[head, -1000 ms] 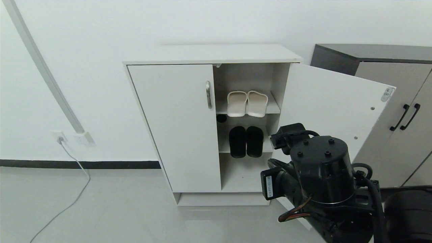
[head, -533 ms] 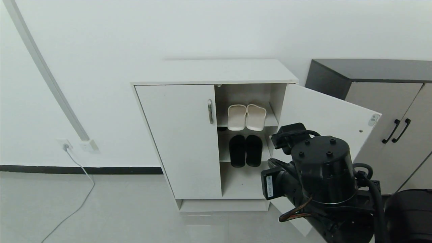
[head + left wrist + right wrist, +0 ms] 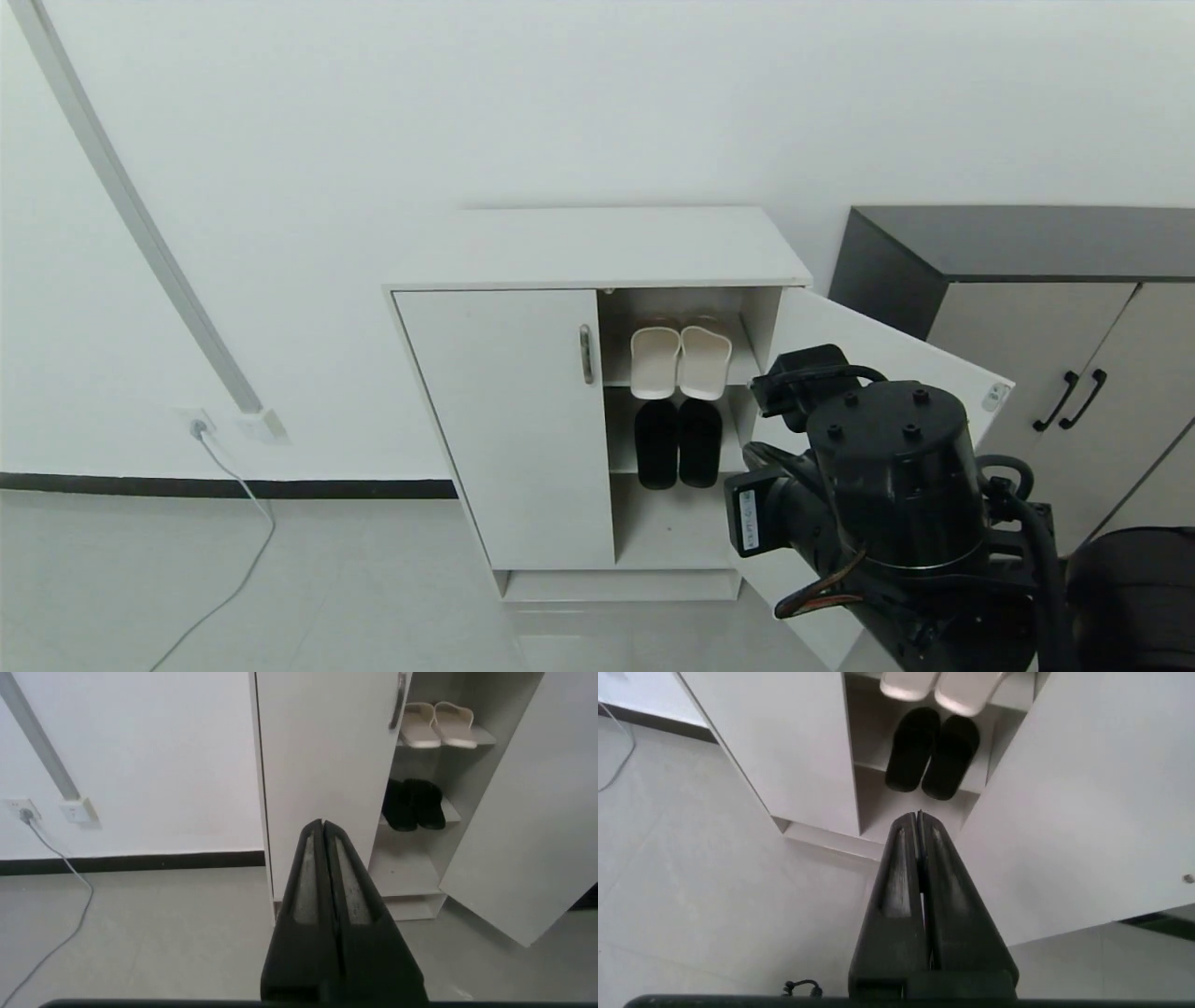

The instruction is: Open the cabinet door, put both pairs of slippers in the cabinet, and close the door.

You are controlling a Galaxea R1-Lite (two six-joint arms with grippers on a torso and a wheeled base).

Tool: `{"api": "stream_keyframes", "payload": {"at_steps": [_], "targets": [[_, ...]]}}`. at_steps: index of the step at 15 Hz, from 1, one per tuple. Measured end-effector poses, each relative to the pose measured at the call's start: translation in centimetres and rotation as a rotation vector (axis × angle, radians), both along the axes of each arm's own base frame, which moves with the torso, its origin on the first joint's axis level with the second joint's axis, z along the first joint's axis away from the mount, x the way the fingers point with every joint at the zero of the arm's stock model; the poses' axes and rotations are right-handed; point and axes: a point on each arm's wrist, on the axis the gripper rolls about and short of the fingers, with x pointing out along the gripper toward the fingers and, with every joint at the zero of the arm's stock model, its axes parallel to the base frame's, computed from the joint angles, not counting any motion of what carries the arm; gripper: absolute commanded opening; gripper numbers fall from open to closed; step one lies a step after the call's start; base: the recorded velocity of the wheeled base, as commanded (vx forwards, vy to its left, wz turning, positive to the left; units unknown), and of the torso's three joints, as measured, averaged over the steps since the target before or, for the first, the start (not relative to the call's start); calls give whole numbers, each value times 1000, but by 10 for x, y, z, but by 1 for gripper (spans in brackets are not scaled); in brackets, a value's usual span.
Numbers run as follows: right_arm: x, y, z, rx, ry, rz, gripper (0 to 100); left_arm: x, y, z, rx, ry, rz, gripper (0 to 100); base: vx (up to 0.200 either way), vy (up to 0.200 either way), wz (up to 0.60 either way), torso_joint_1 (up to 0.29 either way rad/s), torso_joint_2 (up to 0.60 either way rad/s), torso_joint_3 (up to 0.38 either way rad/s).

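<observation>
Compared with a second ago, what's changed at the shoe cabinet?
Only the camera moved: the cabinet sits lower and smaller in view. The white slippers and black slippers stay on their shelves, the right door stays open, the left gripper and right gripper stay shut, empty.

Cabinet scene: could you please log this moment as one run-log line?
white slippers: upper shelf | black slippers: shelf below | right cabinet door: open | left tool: shut | right tool: shut
</observation>
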Motion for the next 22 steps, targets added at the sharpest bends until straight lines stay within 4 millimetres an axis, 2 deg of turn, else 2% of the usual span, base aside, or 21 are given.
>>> {"api": "stream_keyframes", "payload": {"at_steps": [7, 14, 22], "targets": [[3, 0, 0, 11, -9, -8, 0, 0, 0, 0, 0, 0, 0, 0, 0, 0, 0, 238, -553, -314], [3, 0, -3, 6, -5, -9, 0, 0, 0, 0, 9, 2, -2, 0, 0, 0, 0, 43, -91, -52], [10, -5, -4, 3, -3, -36, 0, 0, 0, -1, 8, 2, -2, 0, 0, 0, -525, 3, 3, 0]]}}
